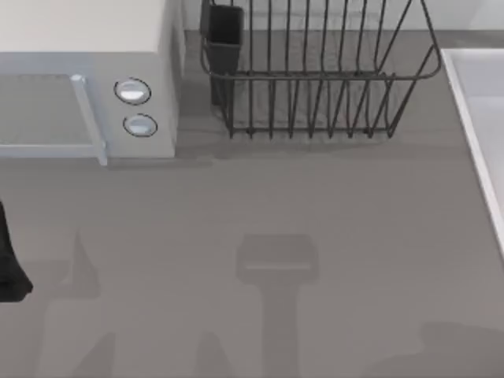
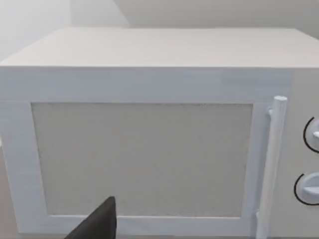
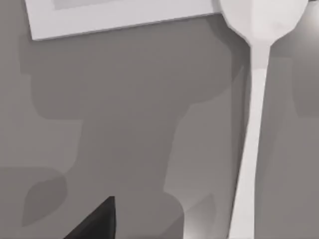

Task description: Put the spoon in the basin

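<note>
Overhead, the basin runs along the surface's right edge, beside the dish rack; the microwave sits at the left, where my left arm is parked. From the left wrist, the microwave door faces the camera; I cannot tell that gripper's state. From the right wrist, the spoon hangs close under the camera, long axis running away toward its bowl, which nears the basin rim. Seemingly the right gripper grasps it, though I cannot tell for sure.
</note>
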Motion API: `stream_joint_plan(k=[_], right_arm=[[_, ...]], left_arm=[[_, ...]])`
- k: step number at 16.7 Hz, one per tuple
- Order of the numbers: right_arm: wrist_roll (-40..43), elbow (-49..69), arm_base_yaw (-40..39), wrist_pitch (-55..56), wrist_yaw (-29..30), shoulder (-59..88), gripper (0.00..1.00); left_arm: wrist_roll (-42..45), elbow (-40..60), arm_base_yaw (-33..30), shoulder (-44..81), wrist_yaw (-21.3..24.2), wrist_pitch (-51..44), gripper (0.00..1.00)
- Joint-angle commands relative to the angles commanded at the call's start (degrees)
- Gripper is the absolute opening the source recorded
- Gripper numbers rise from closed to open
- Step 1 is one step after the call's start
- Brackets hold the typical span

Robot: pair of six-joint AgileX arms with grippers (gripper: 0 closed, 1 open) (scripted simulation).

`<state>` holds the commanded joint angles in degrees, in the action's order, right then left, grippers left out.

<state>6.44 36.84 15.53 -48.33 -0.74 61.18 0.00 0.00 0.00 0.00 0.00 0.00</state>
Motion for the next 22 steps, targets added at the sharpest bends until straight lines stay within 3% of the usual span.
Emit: stream_joint_plan(k=[5,12,15,22], right_arm=[[1.4,9.2,3.6,-10.1,0.0,12.3,1.00],[1.6,10.3,3.9,-11.1,0.1,14.0,1.00],[1.4,8.1,3.9,-7.2,0.1,16.0,1.00],[0.9,-2.0,3.6,13.3,0.1,25.9,1.00]], left_arm=[[0.0,0.0,0.0,0.0,0.0,0.0,1.00],[0.0,0.0,0.0,0.0,0.0,0.0,1.00],[0.0,0.0,0.0,0.0,0.0,0.0,1.00],[0.0,0.0,0.0,0.0,0.0,0.0,1.00]])
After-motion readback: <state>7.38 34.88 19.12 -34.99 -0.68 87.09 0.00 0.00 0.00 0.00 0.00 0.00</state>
